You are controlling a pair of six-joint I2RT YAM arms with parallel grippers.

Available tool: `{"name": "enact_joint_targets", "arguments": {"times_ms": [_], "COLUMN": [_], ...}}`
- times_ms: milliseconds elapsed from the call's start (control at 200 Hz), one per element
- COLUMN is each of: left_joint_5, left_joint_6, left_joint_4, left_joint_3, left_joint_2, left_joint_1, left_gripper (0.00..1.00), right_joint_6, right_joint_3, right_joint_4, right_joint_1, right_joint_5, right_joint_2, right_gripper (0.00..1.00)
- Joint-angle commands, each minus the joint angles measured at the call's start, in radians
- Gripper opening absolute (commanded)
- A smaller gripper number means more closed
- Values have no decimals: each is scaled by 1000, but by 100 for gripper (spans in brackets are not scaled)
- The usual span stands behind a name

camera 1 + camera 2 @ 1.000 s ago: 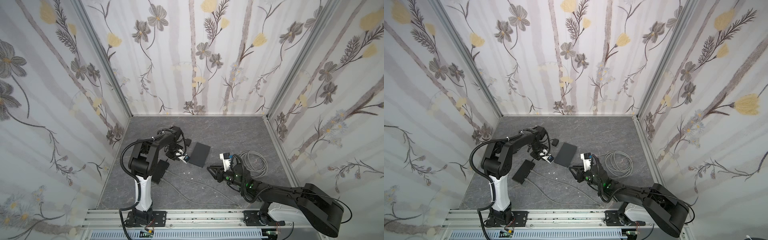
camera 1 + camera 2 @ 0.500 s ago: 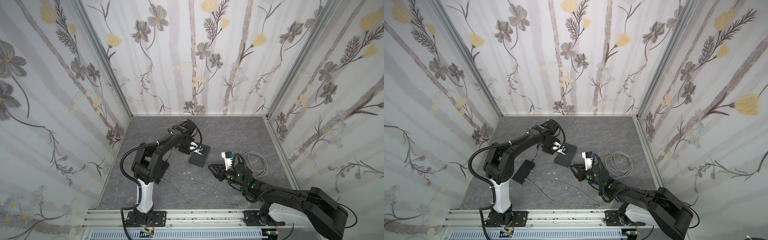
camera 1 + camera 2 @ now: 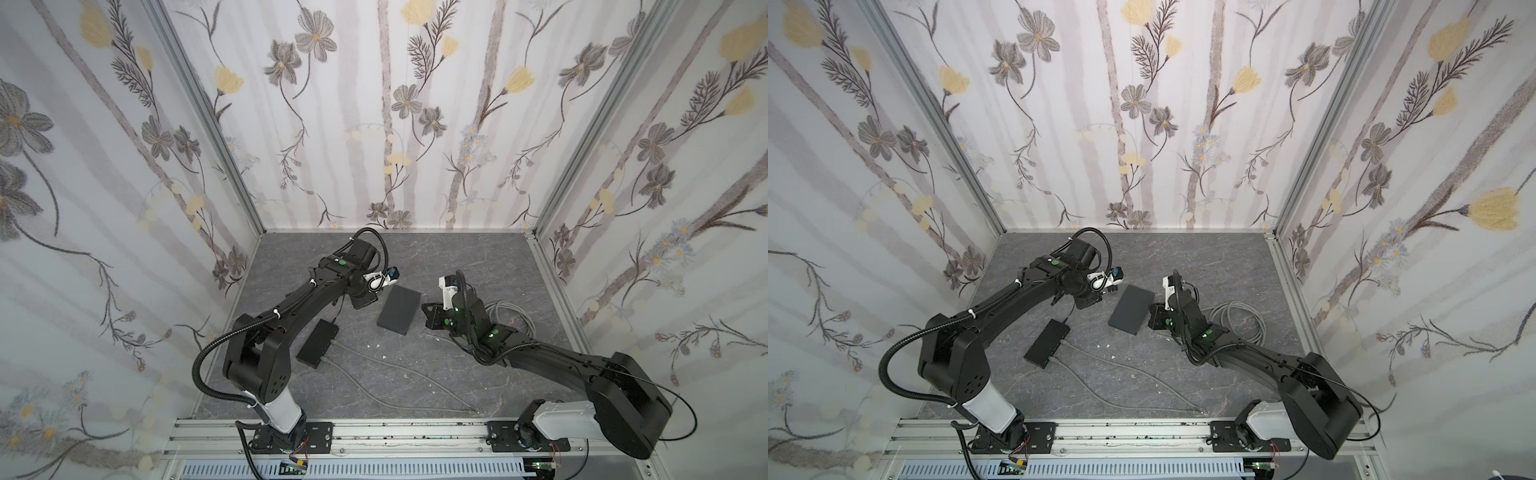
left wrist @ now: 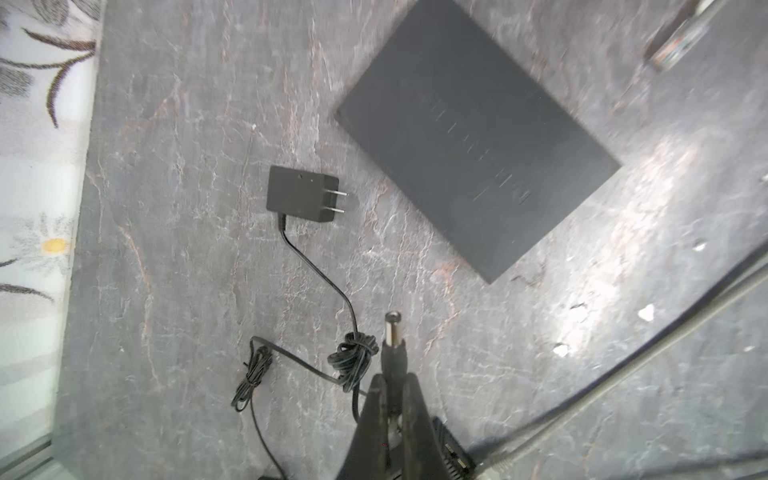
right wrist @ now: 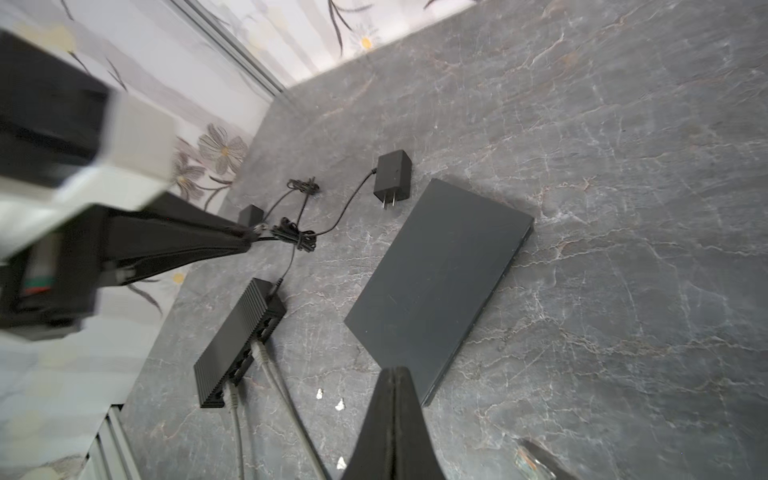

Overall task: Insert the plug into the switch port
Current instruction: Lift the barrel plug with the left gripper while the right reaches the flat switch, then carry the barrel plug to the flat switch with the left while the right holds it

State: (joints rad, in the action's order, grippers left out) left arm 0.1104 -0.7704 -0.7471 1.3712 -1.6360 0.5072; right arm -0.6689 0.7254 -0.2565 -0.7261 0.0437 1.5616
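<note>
My left gripper (image 4: pixel 392 378) is shut on the plug (image 4: pixel 392 332), a black barrel plug with a metal tip that sticks out past the fingertips, above the floor. Its thin black lead runs in tied bundles to a black wall adapter (image 4: pixel 301 193) (image 5: pixel 392 174). A small ribbed black box lies at the left with two grey network cables in its ports. In both top views the left gripper (image 3: pixel 361 299) (image 3: pixel 1086 299) hangs behind it. My right gripper (image 5: pixel 395 370) (image 3: pixel 426 309) is shut on nothing.
The switch, a flat black box (image 3: pixel 399 309) (image 3: pixel 1131 309) (image 4: pixel 478 153) (image 5: pixel 436 286), lies between the two grippers, its near edge by the right fingertips. A coiled grey cable (image 3: pixel 511 316) (image 3: pixel 1237 322) lies at the right. Grey cables (image 3: pixel 395 365) trail over the front floor.
The left gripper swung right over the flat box with the plug and came back left. The right gripper's jaws went from partly open to shut.
</note>
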Motion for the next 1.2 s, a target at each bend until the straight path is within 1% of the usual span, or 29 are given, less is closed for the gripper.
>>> {"name": "enact_joint_targets", "arguments": {"times_ms": [0,125,265,355,495,595,715,794,934,1029,1144,1194], "left_joint_5": [80,95,95,93,85,86,89,87,75,72,73,79], "left_joint_6": [94,98,92,85,81,80,82,80,74,71,66,65], "left_joint_4": [106,111,86,92,81,84,86,83,78,73,66,59], "left_joint_3": [-28,2,24,13,17,16,14,14,12,11,12,14], "left_joint_2": [50,39,15,15,17,29,35,34,30,27,17,13], "left_joint_1": [-4,-8,-28,-30,-31,-32,-33,-37,-38,-38,-37,-36], "left_gripper": [0,0,0,0,0,0,0,0,0,0,0,0], "right_joint_6": [-23,-91,-156,-177,-217,-248,-261,-264,-290,-296,-293,-282], "right_joint_3": [149,353,550,645,731,708,636,577,433,354,296,285], "right_joint_4": [28,43,85,142,276,319,323,311,215,175,149,133], "right_joint_1": [-1,-14,-34,-50,-71,-76,-72,-63,-34,-24,-17,-16], "right_joint_5": [115,212,228,193,81,20,6,18,69,70,73,93], "right_joint_2": [152,352,544,631,700,701,679,654,597,548,496,479], "right_gripper": [0,0,0,0,0,0,0,0,0,0,0,0]}}
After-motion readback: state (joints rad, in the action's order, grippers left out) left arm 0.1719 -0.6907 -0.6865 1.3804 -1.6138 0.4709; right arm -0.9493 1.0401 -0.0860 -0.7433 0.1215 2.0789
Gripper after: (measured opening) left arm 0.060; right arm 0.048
